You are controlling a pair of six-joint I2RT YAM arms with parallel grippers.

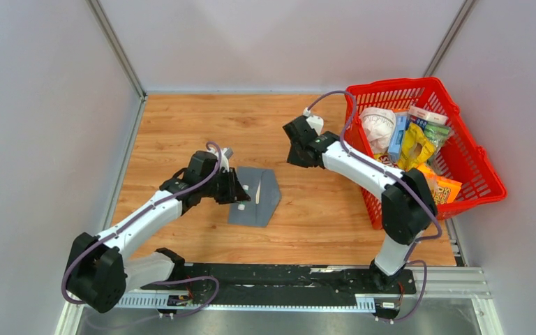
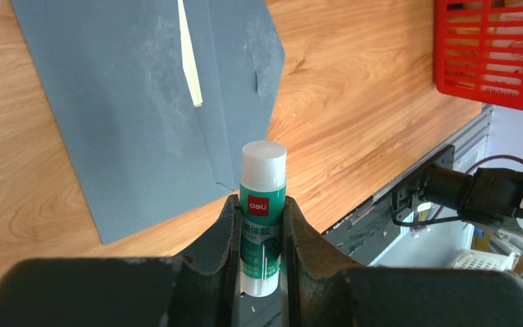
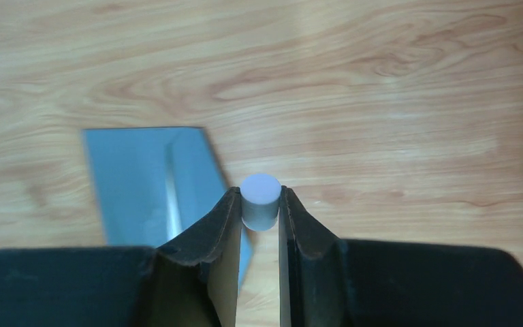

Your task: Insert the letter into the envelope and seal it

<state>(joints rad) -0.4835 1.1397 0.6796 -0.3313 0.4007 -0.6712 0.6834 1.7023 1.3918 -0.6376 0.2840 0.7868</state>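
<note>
The dark grey envelope (image 1: 259, 197) lies flat on the wood with its pointed flap open. In the left wrist view the envelope (image 2: 129, 102) shows a thin pale strip of the letter (image 2: 191, 65) at its mouth; the remainder of the letter is hidden inside. My left gripper (image 2: 262, 214) is shut on a green and white glue stick (image 2: 263, 197), held above the left part of the envelope. My right gripper (image 3: 259, 199) is shut on a small white cap (image 3: 259, 202), well above the table and to the right of the envelope (image 3: 143, 177). From above, the left gripper (image 1: 239, 197) is at the envelope's left edge and the right gripper (image 1: 297, 158) hangs behind it to the right.
A red basket (image 1: 476, 153) full of packaged goods stands at the right edge of the table; its corner, the red basket (image 2: 494, 48), also shows in the left wrist view. Grey walls close off the left, back and right. A metal rail (image 1: 293, 276) runs along the near edge.
</note>
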